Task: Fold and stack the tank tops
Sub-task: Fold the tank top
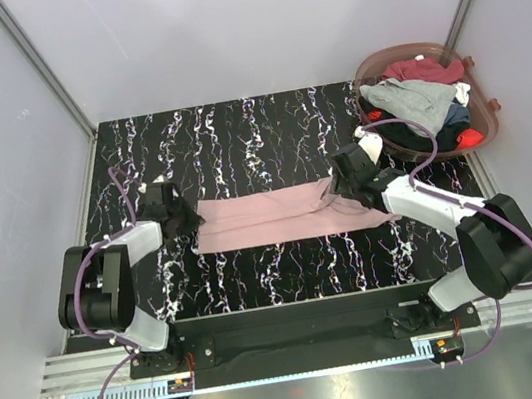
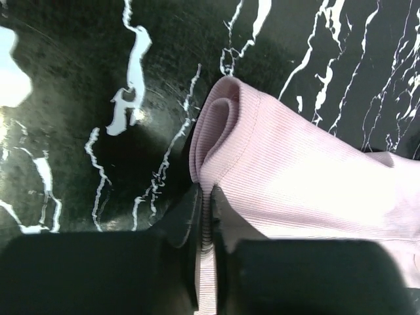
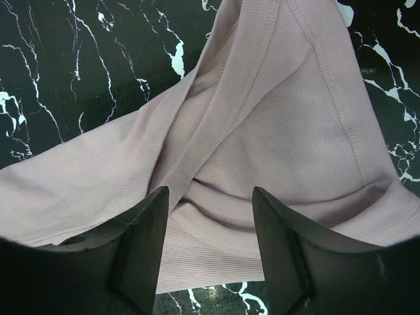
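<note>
One pink tank top (image 1: 269,217): folded lengthwise on the table (image 1: 235,133).
Left gripper (image 2: 205,197): clamped on its folded edge.
Right gripper (image 3: 210,203): partly open over the cloth, holding nothing.

- Surface (image 1: 237,143): glossy black, with irregular white marble veining across the whole top.
- Dusty pink tank top (image 1: 269,216): one plain pale pink throughout, with a fine ribbed knit texture and seams stitched in the same pink.
- Basket (image 1: 490,123): brownish, translucent.
- Tank tops in the basket: grey tank top (image 1: 412,95) uppermost, maroon tank top (image 1: 425,69) behind it, a black tank top (image 1: 443,136) and a red tank top (image 1: 471,137) showing at the near side.
- Left tool (image 2: 205,216) and right tool (image 3: 210,197): matt black fingers.
- Arms (image 1: 131,243): white links, black joint housings.
- Cables (image 1: 80,290): purple.
- Walls (image 1: 248,20): plain pale grey-white.
</note>
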`<act>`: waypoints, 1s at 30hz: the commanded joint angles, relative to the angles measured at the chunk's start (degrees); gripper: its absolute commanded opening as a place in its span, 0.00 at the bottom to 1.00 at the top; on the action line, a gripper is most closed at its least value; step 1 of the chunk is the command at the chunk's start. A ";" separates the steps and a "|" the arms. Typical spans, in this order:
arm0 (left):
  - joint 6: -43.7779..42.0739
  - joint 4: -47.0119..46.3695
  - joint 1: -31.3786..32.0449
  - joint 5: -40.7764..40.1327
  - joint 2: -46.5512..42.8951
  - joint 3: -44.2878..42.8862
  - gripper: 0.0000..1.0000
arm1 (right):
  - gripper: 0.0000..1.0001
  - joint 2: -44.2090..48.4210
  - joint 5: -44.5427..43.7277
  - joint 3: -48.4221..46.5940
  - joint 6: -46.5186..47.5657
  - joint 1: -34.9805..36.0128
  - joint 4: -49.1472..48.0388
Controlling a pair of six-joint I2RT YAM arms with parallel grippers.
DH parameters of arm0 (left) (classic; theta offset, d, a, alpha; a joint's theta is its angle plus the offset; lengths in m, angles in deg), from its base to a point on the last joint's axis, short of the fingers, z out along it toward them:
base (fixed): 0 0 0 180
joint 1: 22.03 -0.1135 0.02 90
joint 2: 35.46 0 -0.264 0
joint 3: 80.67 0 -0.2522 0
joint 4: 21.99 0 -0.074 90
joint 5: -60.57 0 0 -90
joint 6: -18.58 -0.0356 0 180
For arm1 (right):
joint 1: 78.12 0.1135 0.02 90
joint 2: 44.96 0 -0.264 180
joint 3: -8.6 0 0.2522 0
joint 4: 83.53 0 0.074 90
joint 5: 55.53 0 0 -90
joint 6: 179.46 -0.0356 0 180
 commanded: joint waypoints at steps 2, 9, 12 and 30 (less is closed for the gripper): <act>-0.84 -1.43 -3.76 1.21 -3.18 1.15 0.00 | 0.61 0.01 -0.66 -3.22 -0.40 -1.01 -0.07; -2.25 -1.26 -7.73 2.00 -6.08 3.27 0.00 | 0.80 -4.99 -4.43 -8.92 -1.63 -2.06 1.42; -3.21 -0.21 -11.06 2.70 -6.44 2.92 0.00 | 0.81 -9.47 -5.05 -13.66 -2.33 -2.15 2.92; -3.74 -1.34 -12.74 2.53 -8.11 4.50 0.00 | 0.78 -37.78 -5.93 -49.27 -8.50 -5.14 22.96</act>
